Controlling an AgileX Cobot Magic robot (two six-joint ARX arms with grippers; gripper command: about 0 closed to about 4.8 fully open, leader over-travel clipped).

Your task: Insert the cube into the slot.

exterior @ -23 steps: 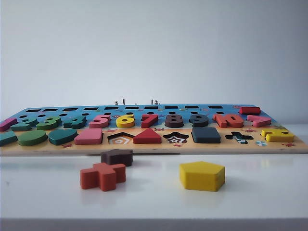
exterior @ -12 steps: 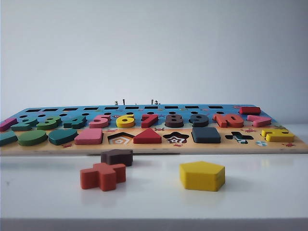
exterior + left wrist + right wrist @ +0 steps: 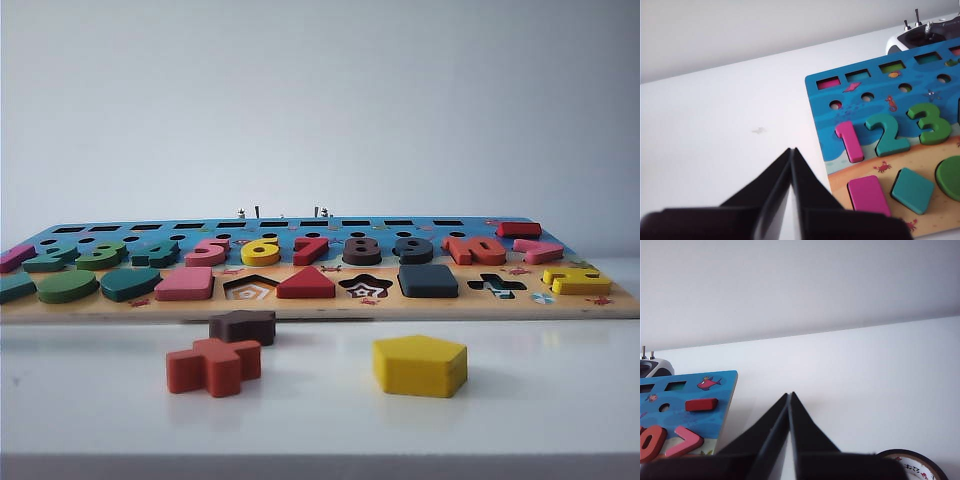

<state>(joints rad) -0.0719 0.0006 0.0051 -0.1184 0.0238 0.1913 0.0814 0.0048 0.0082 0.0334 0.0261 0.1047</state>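
Two claws: left gripper [image 3: 791,152] and right gripper [image 3: 789,396], each pressed together to a point with nothing between the fingers, each seen only from its own wrist camera.
Left gripper place: hovering above bare white table [image 3: 715,150] off the board's end by the pink 1 [image 3: 849,141], well away from any loose piece.
Right gripper place: above bare table beyond the opposite end of the puzzle board [image 3: 710,385], near a roll of tape [image 3: 912,465].
Cube: dark navy square [image 3: 428,280] lying flat and level in the front row of the board, between the star-shaped cutout [image 3: 365,287] and the cross-shaped cutout [image 3: 497,286].
Slot: no checkered bottom visible anywhere; judged to be covered by the cube sitting in it.
Why so placed: cube flush with its neighbours and both claws parked clear, so insertion looks done and no grip needed.
Loose pieces: brown star block [image 3: 243,326], red cross block [image 3: 214,365] and yellow pentagon [image 3: 420,364] resting on the table in front of the board, apart from each other.
Exterior view only: cube, empty cutouts, loose blocks; no arm in sight.
Wrist views only: closed fingers, board ends, tape roll, a white controller [image 3: 920,37] behind the board.
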